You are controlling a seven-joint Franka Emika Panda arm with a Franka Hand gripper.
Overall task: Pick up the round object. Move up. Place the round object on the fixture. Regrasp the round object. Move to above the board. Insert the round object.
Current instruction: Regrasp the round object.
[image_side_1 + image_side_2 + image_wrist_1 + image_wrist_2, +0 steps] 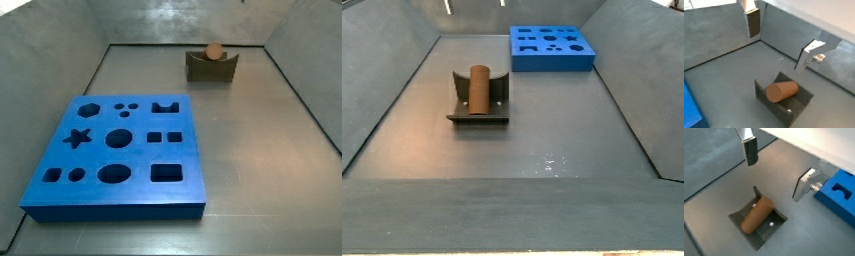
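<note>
peg resting in the cradle, gripper hanging open above it

the short brown wooden cylinder peg (756,215) lies on its side in the notched top of the small dark olive-grey fixture (775,226), its lighter tan end facing out in a side view (214,50). the gripper (784,43) hangs above the fixture, its flat silver fingers (753,23) spread wide with nothing between the pads, and clear of the peg in both wrist views. only its fingertips show at the top edge of a side view.

the regrasp looks to be the step in hand, and it could go wrong in a few ways. if the fingers come down off-centre, one pad may nudge the round peg and roll or tip it out of the notch; a finger could also catch the fixture wall. a skewed grip would leave the peg tilted for the hole.

the floor is smooth dull grey, slightly glossy, ringed by sloped grey walls. in a side view, the large thick blue slab with shaped cut-outs (118,152) lies at about 7 o'clock, well apart from the fixture at about 1 o'clock.
</note>
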